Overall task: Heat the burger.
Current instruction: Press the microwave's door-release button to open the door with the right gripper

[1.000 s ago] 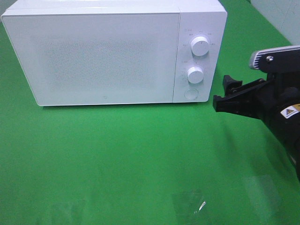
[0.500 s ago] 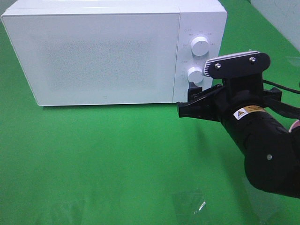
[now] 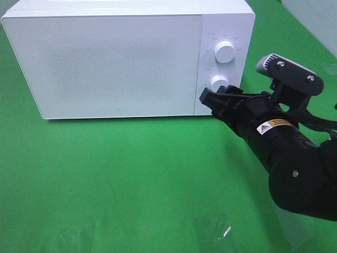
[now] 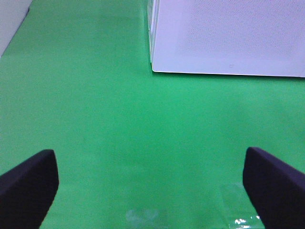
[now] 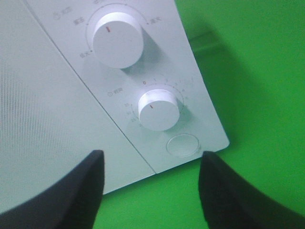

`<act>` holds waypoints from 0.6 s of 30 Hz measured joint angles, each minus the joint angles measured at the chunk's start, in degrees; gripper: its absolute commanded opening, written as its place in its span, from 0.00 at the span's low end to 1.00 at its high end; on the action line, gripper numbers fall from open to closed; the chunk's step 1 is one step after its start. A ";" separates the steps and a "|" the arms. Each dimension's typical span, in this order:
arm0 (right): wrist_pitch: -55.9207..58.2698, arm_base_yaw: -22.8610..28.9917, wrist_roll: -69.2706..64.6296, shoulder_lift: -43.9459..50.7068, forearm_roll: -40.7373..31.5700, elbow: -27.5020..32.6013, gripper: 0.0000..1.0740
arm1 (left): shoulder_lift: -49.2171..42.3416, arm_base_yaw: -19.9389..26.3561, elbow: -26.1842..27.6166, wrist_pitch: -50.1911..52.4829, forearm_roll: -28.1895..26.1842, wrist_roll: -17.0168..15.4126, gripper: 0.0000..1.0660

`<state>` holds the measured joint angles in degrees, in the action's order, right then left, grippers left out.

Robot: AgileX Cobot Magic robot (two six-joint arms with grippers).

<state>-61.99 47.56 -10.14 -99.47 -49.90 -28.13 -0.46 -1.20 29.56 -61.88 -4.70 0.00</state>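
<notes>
Closest to me, along the front edge of the green worktop (image 3: pixel 131 174), a few patches of clear shiny film (image 3: pixel 213 230) lie flat on the cloth. The left fingers (image 4: pixel 28 186) hang high over that front stretch, spread as wide as they go, with only bare green between them and touching nothing. A little further in, the thick black right arm (image 3: pixel 295 168) reaches from the right edge toward the microwave (image 3: pixel 131 8), with a yellow warning label (image 3: pixel 274 126) on its wrist and a grey camera bracket (image 3: pixel 289 74) riding on top. The right fingers (image 3: pixel 213 99) are up by the lower part of the control panel (image 3: pixel 231 31), near the seam where the door (image 3: pixel 105 63) meets it. They stand apart with nothing held between them, and whether a tip actually touches the panel I cannot tell. Looking along that wrist, the gap between them frames the lower knob (image 5: pixel 158 109) and the round button (image 5: pixel 182 144) just beneath it. Behind everything stands the white microwave itself, door shut, with the upper knob (image 3: pixel 225 51) sitting above the lower one on the panel at its right end. Where the burger is I cannot tell: it shows in none of the views
</notes>
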 measured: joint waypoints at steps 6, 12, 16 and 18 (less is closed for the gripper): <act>2.52 0.00 -20.17 0.00 0.00 0.00 0.21 | 0.00 0.00 0.00 0.00 0.00 0.00 0.94; 4.47 0.00 -44.81 -0.17 0.23 0.00 0.01 | 0.00 0.00 0.00 0.00 0.00 0.00 0.94; 4.98 0.00 -52.25 -0.17 2.18 0.00 0.00 | 0.00 0.00 0.00 0.00 0.00 0.00 0.94; 6.07 0.00 -55.00 -0.17 2.86 0.00 0.00 | 0.00 0.00 0.00 0.00 0.00 0.00 0.94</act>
<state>-55.92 47.56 -65.15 -99.64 -47.04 -28.13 -0.46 -1.20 29.56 -61.88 -4.70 0.00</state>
